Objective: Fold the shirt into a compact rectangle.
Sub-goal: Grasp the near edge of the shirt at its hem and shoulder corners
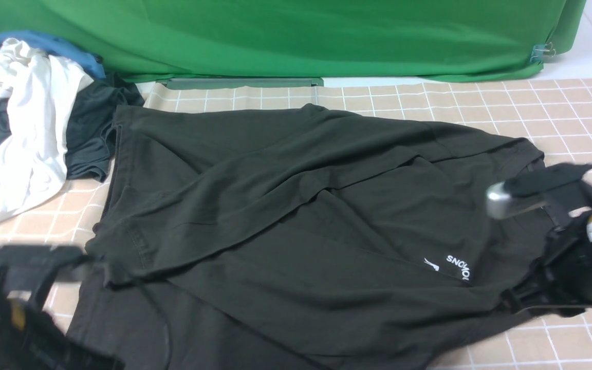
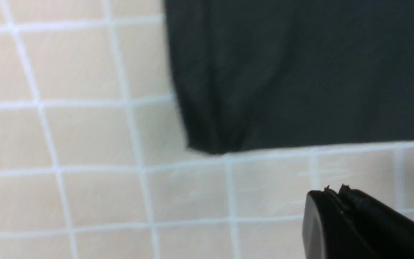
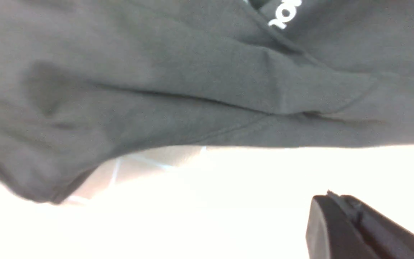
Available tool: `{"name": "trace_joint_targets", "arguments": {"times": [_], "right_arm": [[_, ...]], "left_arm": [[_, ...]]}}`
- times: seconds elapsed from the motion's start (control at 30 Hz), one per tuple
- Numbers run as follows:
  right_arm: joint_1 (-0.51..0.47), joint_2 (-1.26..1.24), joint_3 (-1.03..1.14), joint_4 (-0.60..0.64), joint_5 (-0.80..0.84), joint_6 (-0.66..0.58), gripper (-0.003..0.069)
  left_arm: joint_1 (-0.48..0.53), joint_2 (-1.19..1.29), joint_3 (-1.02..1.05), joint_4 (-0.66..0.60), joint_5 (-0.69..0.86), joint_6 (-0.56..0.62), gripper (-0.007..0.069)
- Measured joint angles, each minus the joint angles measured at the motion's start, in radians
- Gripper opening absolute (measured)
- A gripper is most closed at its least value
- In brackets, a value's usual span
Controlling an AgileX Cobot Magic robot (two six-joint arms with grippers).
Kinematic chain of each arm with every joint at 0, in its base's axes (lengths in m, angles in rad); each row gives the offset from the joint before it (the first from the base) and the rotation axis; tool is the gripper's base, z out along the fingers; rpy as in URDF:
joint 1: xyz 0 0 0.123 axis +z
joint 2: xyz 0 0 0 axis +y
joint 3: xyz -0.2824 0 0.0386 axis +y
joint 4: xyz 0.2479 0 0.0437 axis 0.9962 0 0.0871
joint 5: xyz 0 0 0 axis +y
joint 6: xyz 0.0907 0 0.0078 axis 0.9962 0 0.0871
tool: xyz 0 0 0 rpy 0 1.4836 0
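The black shirt (image 1: 296, 205) lies spread over the checked tablecloth (image 1: 558, 108), its far side folded diagonally across the body. Its white print (image 1: 458, 267) shows near the right, half tucked under a fold. My left gripper (image 1: 82, 259), blurred, hovers at the shirt's left edge. In the left wrist view this gripper (image 2: 334, 189) is shut and empty, a short way off a shirt corner (image 2: 300, 72). My right gripper (image 1: 519, 187), also blurred, hangs over the shirt's right end. The right wrist view has it (image 3: 336, 196) shut on nothing, apart from the cloth (image 3: 192, 72) and lettering (image 3: 286, 14).
A pile of white, blue and dark grey-teal clothes (image 1: 29, 113) sits at the far left, touching the shirt's corner. A green backdrop (image 1: 296, 36) hangs behind the table, held by a clip (image 1: 542, 50). Bare tablecloth shows at the right.
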Motion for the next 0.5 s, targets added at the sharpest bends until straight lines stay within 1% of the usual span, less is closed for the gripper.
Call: {"name": "trace_joint_targets", "arguments": {"times": [0.1, 0.23, 0.33, 0.4, 0.47, 0.5], "right_arm": [[0.000, -0.075, 0.000, 0.000, 0.009, 0.001, 0.0043], [0.000, -0.127, 0.000, 0.000, 0.009, 0.001, 0.0043], [0.000, -0.135, 0.000, 0.001, 0.012, 0.001, 0.0043], [0.000, -0.135, 0.000, 0.009, 0.012, 0.001, 0.0043], [0.000, -0.135, 0.000, 0.018, 0.012, -0.002, 0.0045], [0.000, -0.135, 0.000, 0.026, 0.012, -0.006, 0.0045]], "left_arm": [[0.000, -0.007, 0.036, 0.078, 0.011, -0.103, 0.0019], [0.000, 0.016, 0.038, 0.102, -0.002, -0.145, 0.0019], [0.010, 0.056, 0.038, 0.102, -0.011, -0.150, 0.0019], [0.039, 0.094, 0.038, 0.097, -0.015, -0.138, 0.0019], [0.094, 0.127, 0.038, 0.093, -0.024, -0.123, 0.0019], [0.149, 0.151, 0.037, 0.086, -0.033, -0.101, 0.0019]]}}
